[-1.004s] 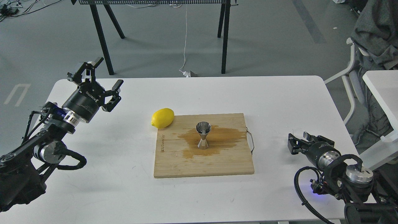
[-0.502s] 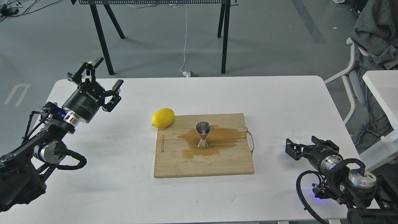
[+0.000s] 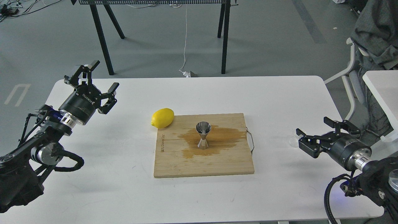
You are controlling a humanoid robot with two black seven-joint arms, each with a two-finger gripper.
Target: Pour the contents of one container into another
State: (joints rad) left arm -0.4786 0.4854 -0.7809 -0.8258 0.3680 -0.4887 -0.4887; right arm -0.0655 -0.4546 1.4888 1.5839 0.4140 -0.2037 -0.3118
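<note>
The steel jigger stands upright in the middle of a wooden cutting board, inside a brown puddle. The tiny clear glass cup is only faintly visible; it rests on the white table right of the board, just left of my right gripper. That gripper is open with nothing between its fingers, a little apart from the cup. My left gripper is open and empty, raised over the table's far left part, well away from the board.
A yellow lemon lies against the board's far left corner. A wire handle sticks out of the board's right side. A chair and a second white table stand past the right edge.
My right gripper opened, let go of the glass cup on the table and drew back to the right. My left arm shifted slightly left and lower.
</note>
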